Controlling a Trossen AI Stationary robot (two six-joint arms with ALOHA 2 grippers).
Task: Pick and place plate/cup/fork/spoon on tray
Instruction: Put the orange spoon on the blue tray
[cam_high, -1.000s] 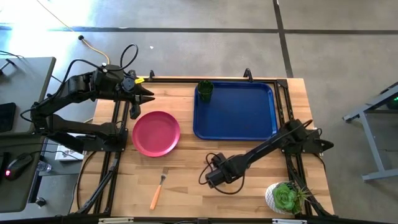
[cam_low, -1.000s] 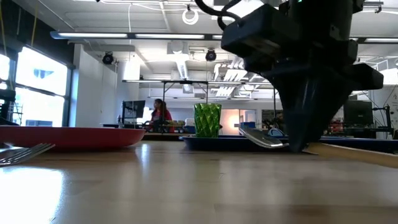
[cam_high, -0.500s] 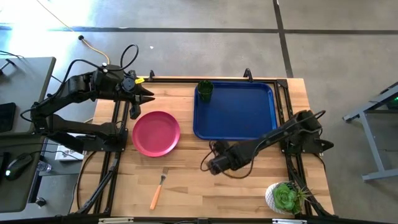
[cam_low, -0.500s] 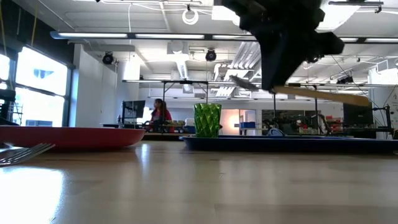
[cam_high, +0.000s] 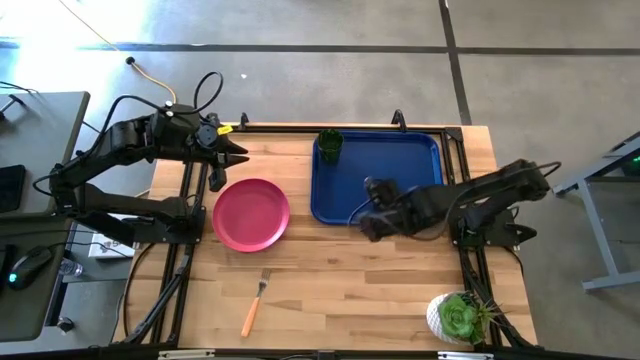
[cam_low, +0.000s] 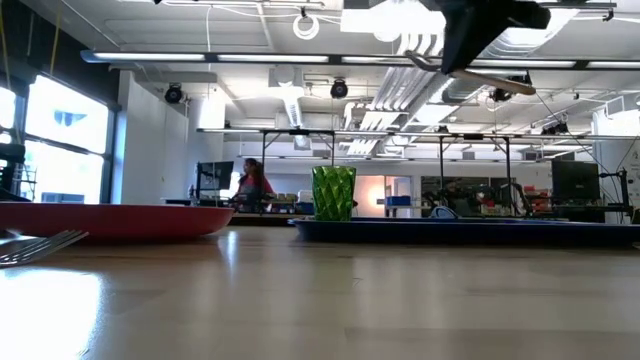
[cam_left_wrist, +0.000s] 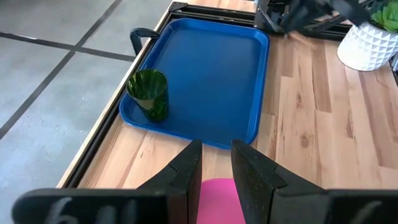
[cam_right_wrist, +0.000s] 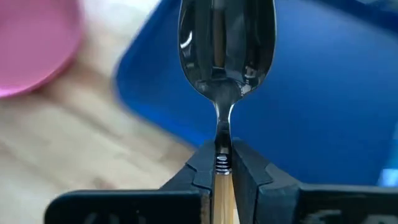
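Spoon (cam_right_wrist: 226, 46) clamped at the neck between the closed fingers (cam_right_wrist: 201, 167) of the right gripper (cam_high: 372, 222), bowl pointing forward, carried in the air above the near-left corner of the blue tray (cam_high: 400, 205); seen in the low view as a slim shape (cam_low: 470, 74) high above the table. Green cup (cam_high: 330, 145) upright inside the tray's far-left corner. Pink plate (cam_high: 250, 214) flat on the wooden table (cam_high: 330, 290), just left of the tray and apart from it. Fork (cam_high: 254, 305) lying on the table near of the plate, orange handle toward the near edge, tines toward the plate. Left gripper (cam_high: 238, 157) held over the table's far-left part, just beyond the plate's far rim, fingers (cam_left_wrist: 186, 174) slightly apart with nothing between them. Succulent in a white pot (cam_high: 456, 318) at the near-right corner of the table. Person (cam_low: 252, 184) visible far back in the room beyond the table.
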